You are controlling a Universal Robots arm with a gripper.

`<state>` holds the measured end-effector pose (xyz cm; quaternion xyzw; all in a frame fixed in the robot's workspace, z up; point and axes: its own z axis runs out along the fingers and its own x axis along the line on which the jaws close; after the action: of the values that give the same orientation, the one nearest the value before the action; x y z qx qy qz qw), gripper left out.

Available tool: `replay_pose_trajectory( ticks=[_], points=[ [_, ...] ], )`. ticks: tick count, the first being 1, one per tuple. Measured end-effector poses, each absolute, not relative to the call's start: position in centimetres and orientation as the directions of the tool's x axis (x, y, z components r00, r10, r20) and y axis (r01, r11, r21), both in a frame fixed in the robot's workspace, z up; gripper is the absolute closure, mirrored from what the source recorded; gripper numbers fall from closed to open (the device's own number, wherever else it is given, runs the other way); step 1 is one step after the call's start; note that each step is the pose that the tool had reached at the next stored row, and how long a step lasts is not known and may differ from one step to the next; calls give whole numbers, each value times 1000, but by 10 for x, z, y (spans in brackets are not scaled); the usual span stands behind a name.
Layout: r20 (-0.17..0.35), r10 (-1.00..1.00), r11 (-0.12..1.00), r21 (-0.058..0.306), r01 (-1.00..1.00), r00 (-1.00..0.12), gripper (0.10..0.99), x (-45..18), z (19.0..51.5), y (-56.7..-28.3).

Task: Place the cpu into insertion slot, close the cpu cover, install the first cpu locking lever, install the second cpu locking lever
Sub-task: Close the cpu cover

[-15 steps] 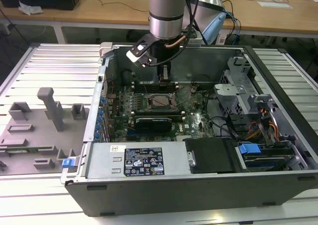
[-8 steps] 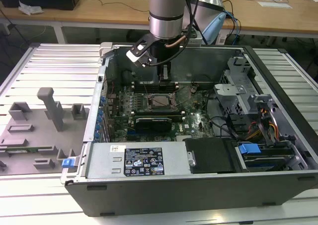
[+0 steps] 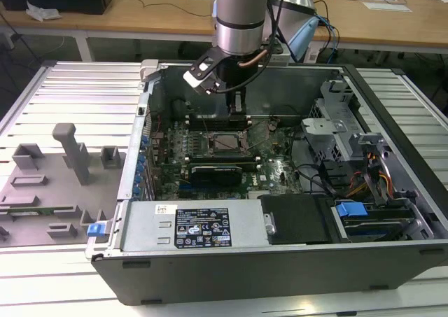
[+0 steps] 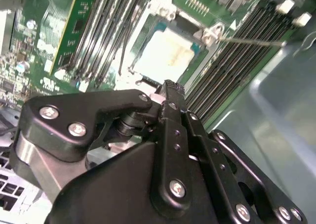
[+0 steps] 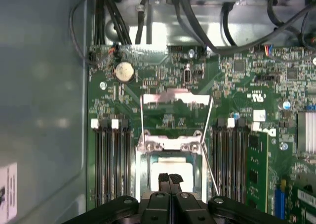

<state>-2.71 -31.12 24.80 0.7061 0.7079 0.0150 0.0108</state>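
Fingers (image 5: 163, 179) pressed together, nothing between them, tips over the cpu (image 5: 170, 163); touching it or not, can't tell. Cpu looks seated: pale square lying flat inside the insertion slot (image 5: 170, 153), with a green edge around it in the second wrist view. Can't confirm it's fully down on the contacts.

Cpu cover (image 5: 174, 96) is open, flipped back off the slot on its hinge side, well clear of the chip. Both wire locking levers (image 5: 142, 117) are raised and unlatched, one on each side of the slot.

My read: placement done, cover-close is the step in hand, levers untouched. Closed fingers fit that: a pusher, not a grasp.

What the close calls for, as I judge it: tips behind the cover plate, tipping it over the chip without dragging across the cpu top. The levers have to sit clear so the plate lands flat. Tight quarters, since memory slots (image 5: 111, 159) flank the slot on the green board (image 5: 256, 85).

Exterior view: arm (image 3: 238, 16) reaches down into the open case (image 3: 280, 261), which lies on the slatted bench (image 3: 70, 86).
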Motion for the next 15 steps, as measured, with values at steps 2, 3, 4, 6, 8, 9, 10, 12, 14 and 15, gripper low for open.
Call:
replay_pose_trajectory(
  ticks=[2, 3, 4, 6, 8, 9, 10, 12, 14, 15],
  points=[
    [6, 1000, 2, 37, 999, -3, 980, -23, 248, -311],
    [6, 1000, 2, 37, 999, -3, 980, -23, 248, -311],
    [6, 1000, 2, 37, 999, -3, 980, -23, 249, -311],
    [6, 1000, 2, 37, 999, -3, 980, -23, 253, -311],
    [6, 1000, 2, 37, 999, -3, 980, -16, 253, -311],
    [6, 1000, 2, 36, 999, -3, 980, -10, 253, -311],
    [6, 1000, 2, 36, 999, -2, 980, -5, 253, -311],
    [6, 1000, 2, 36, 999, -3, 980, 2, 253, -311],
    [6, 1000, 2, 36, 999, -3, 980, 9, 253, -311],
    [6, 1000, 2, 36, 999, -2, 980, 15, 253, -311]
  ],
)
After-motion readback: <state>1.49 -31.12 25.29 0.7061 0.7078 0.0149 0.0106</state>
